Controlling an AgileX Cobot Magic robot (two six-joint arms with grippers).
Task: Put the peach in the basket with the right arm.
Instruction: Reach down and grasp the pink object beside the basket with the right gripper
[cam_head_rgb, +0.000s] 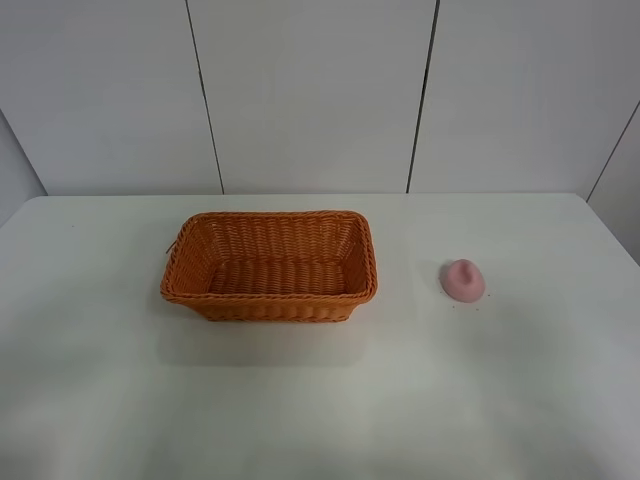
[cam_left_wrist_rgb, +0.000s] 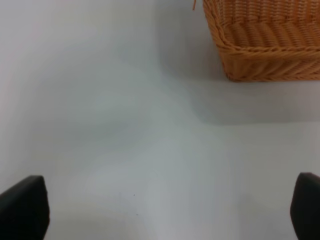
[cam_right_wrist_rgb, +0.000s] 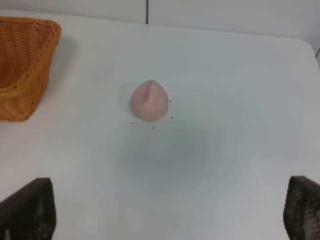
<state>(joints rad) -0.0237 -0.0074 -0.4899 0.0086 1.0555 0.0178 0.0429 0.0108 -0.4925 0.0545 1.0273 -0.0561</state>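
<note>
The peach (cam_head_rgb: 463, 280) lies on the white table (cam_head_rgb: 300, 410), well apart from the wicker basket (cam_head_rgb: 268, 300) and on its right in the high view, so nothing of the task is done yet. The basket holds nothing. The right gripper (cam_right_wrist_rgb: 164, 210) hangs above the table with its fingers spread wide and empty, the peach ahead of it and untouched. By my reading, the reach, the grasp, the carry and the drop are all left. The left gripper (cam_left_wrist_rgb: 164, 207) is likewise spread and empty, near a corner of the basket. Neither arm shows in the high view.
</note>
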